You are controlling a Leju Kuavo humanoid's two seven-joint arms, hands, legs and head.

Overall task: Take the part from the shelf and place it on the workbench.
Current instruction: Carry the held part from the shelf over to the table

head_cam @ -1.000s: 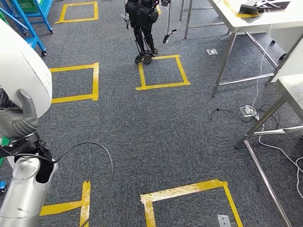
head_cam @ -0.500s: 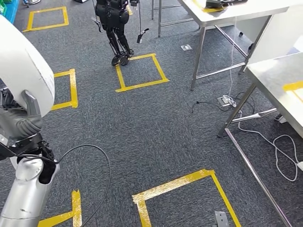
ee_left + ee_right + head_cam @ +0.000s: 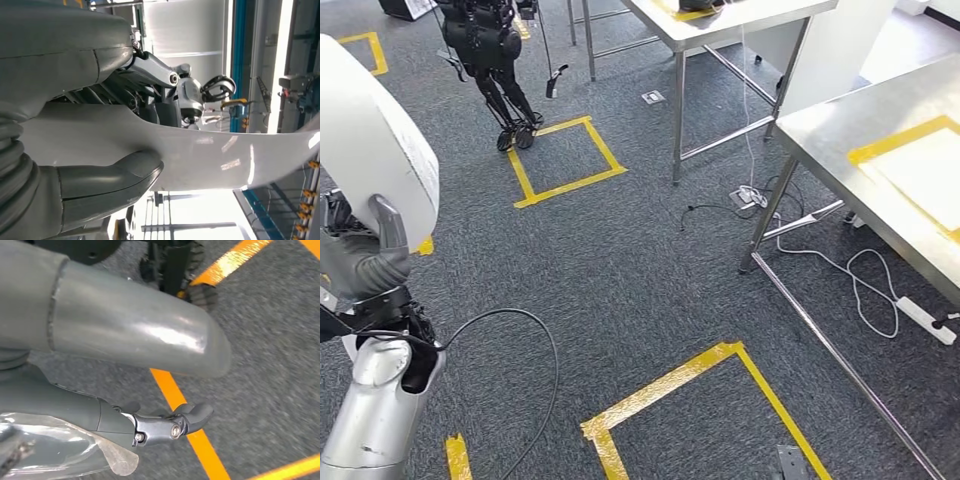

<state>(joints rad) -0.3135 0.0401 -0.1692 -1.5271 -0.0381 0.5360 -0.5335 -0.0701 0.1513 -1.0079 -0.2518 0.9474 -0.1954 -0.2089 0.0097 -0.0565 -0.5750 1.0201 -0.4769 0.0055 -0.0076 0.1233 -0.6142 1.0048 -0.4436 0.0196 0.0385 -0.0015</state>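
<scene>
Left hand point(image 3: 365, 265) sits at the near left of the head view, grey thumb and fingers clamped on the large white part point(image 3: 373, 140), which it holds up against the robot's side. In the left wrist view the thumb point(image 3: 109, 175) presses one face of the smooth white part point(image 3: 196, 155) and the darker fingers point(image 3: 151, 70) wrap the other. Right hand point(image 3: 113, 370) hangs above the grey carpet point(image 3: 271, 355); its thumb and a dark finger point outward, but whether they grip the crinkled clear material beside them I cannot tell. On the right stands a steel surface point(image 3: 841, 150) with a yellow tape outline point(image 3: 901, 145) on top, well apart from the part. Yellow tape squares point(image 3: 565, 160) mark the floor, white cables point(image 3: 863, 290) trail under the surface, and a dark legged robot point(image 3: 490, 50) stands at the far left.
</scene>
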